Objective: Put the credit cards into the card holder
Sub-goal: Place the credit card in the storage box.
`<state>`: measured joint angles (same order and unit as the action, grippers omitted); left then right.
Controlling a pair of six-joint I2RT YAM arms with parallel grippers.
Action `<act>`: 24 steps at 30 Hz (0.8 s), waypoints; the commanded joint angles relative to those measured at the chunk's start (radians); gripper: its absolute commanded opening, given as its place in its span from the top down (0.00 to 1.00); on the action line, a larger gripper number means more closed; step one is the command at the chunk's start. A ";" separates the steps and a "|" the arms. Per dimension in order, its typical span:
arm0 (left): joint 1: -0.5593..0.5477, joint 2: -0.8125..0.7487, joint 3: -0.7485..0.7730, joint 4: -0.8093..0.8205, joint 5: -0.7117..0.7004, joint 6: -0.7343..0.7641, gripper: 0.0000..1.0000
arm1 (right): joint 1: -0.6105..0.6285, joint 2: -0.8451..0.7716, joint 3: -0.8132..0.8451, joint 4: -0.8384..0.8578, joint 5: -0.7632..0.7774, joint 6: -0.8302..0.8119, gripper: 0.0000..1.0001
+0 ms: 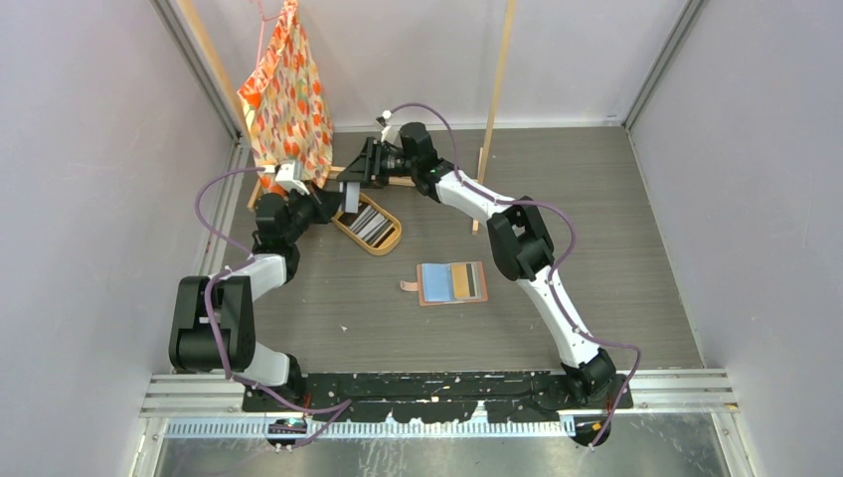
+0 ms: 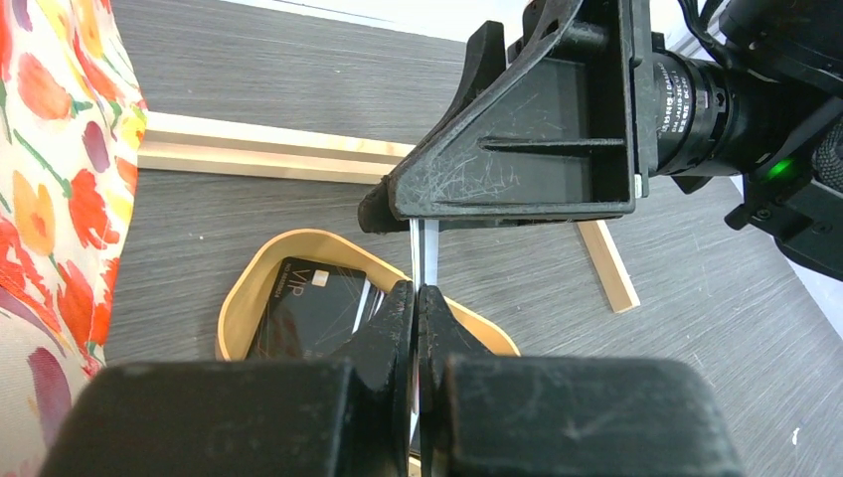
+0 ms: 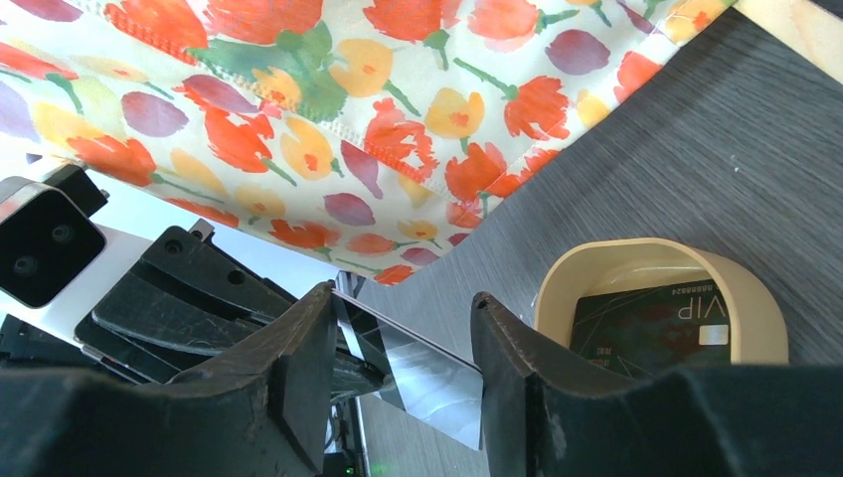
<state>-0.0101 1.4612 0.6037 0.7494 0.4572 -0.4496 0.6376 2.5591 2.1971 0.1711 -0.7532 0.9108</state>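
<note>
Left gripper (image 2: 416, 298) clenches a thin glossy card (image 3: 427, 370); right gripper (image 3: 402, 303) straddles it, grip unclear. Oval tray (image 3: 636, 254) holds a black "VIP" card (image 3: 646, 336).

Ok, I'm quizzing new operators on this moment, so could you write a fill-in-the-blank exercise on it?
1. The left gripper is shut on a ___.
2. The right gripper straddles that same card, jaws ___.
3. The black card in the tray reads ___.
4. The card holder lies ___ on the table.
Missing words: card; open; VIP; open.
</note>
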 commanded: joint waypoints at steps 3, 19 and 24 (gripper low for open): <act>0.028 0.016 0.027 0.055 0.017 -0.020 1.00 | 0.004 -0.012 0.036 0.055 -0.039 0.011 0.39; 0.064 0.035 0.012 0.120 0.054 -0.060 1.00 | -0.045 -0.037 0.025 0.087 -0.131 -0.016 0.15; 0.066 0.040 0.014 0.128 0.066 -0.065 1.00 | -0.046 -0.039 0.031 0.096 -0.145 -0.016 0.16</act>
<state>0.0471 1.4982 0.6037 0.7994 0.4995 -0.5095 0.5915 2.5591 2.1971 0.2142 -0.8635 0.9112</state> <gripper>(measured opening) 0.013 0.843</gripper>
